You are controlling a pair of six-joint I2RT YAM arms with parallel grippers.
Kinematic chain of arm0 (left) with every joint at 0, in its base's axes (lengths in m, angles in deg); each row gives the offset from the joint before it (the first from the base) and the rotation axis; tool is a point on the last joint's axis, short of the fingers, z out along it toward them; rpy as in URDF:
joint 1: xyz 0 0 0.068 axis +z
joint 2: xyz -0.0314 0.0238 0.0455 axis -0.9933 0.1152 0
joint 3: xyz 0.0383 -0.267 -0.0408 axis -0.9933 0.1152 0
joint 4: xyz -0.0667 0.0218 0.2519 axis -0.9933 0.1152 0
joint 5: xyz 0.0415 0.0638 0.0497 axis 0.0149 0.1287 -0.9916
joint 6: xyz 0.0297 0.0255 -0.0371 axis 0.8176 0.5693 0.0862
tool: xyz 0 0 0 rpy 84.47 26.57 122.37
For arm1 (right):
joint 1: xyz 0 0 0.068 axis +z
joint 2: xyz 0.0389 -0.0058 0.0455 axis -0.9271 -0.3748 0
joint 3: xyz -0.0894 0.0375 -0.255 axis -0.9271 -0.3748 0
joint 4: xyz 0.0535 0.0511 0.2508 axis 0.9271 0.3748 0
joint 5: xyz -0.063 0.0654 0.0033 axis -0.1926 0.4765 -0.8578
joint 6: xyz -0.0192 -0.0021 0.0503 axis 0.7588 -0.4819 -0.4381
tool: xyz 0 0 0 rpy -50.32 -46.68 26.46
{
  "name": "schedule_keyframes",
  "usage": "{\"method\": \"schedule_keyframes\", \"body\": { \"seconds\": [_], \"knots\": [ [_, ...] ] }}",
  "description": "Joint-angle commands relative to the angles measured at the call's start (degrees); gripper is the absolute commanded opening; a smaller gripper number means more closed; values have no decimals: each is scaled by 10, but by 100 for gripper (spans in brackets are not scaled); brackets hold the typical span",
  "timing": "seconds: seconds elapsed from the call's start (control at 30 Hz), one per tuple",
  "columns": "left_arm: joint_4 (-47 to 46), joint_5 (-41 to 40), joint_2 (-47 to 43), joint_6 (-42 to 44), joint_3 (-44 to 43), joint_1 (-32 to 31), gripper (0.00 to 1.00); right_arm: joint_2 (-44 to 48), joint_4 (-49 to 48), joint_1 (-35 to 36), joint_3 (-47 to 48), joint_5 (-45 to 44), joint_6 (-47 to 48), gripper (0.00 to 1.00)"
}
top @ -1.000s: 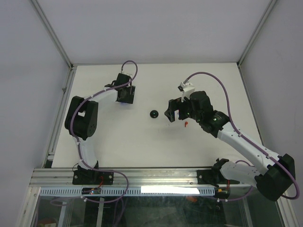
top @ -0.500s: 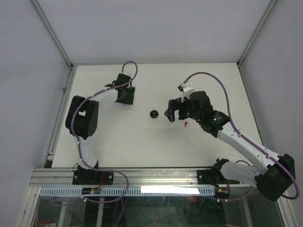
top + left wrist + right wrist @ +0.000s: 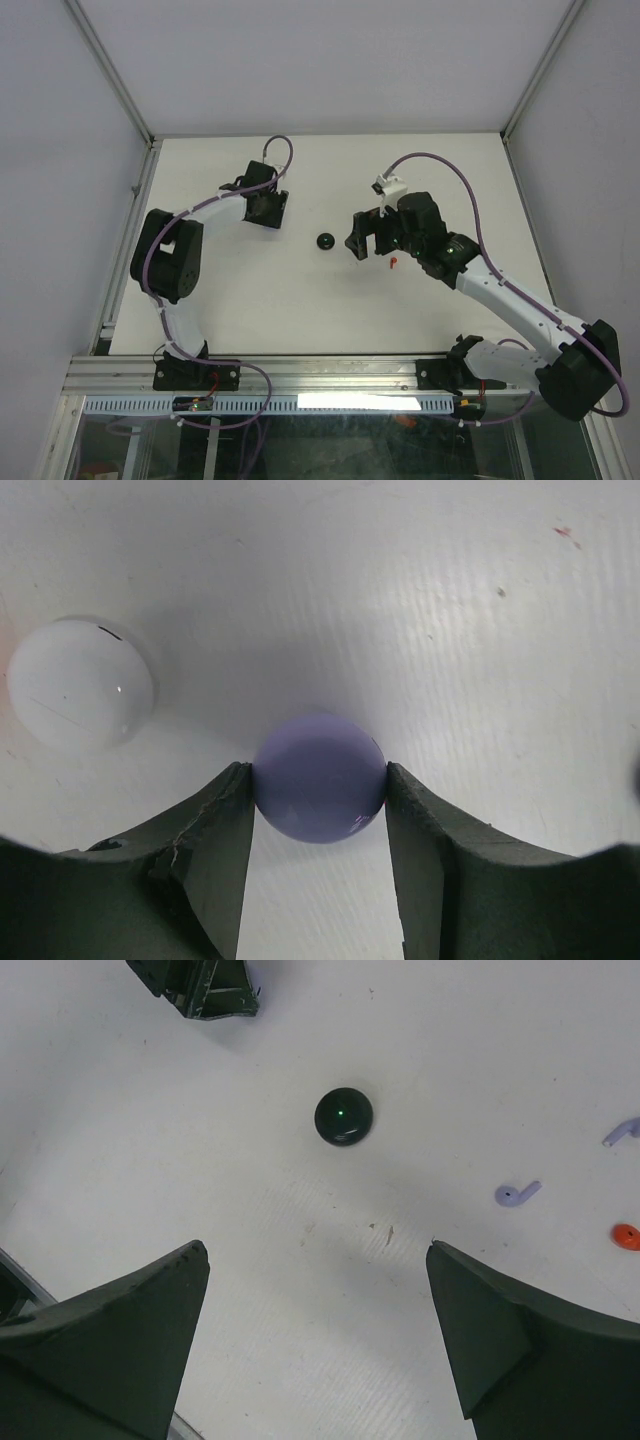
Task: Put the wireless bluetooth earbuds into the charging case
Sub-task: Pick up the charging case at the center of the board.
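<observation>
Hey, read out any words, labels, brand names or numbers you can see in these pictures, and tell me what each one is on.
None can be read.
lavender round case: plain, no print.
white round case: only a short dark mark near its top edge, not a legible character.
black round case: a green dot of light, no writing.
Any marking on the arms in the top view is too small to read.

Left pincer (image 3: pixel 318 782) clamped, right pincer (image 3: pixel 316 1252) wide.
</observation>
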Motion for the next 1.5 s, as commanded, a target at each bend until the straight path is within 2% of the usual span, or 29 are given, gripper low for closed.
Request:
{"method": "schedule_keyframes", "body": {
  "seconds": [0.0, 0.27, 0.6, 0.73, 0.93, 1.1, 1.27, 1.47],
  "knots": [
    [-35, 34, -110, 57, 26, -26, 43, -6, -9, -2, 27, 25, 2, 94],
    [-110, 36, -264, 177, 122, -91, 43, -18, -2, -6, 61, 75, -11, 94],
    [-273, 160, -453, 328, 283, -117, 43, -28, 11, -46, 97, 176, -37, 92],
    [-307, 216, -501, 404, 327, -126, 43, -52, 14, -47, 132, 206, -48, 89],
    [-311, 280, -537, 471, 332, -131, 43, -96, 31, -34, 196, 260, -55, 87],
    [-310, 298, -541, 500, 326, -140, 42, -129, 30, 4, 227, 269, -65, 85],
    [-302, 304, -540, 534, 321, -152, 42, -163, 37, 33, 260, 272, -71, 79],
    [-281, 299, -540, 565, 313, -168, 43, -198, 49, 45, 284, 256, -83, 67]
  ]
}}
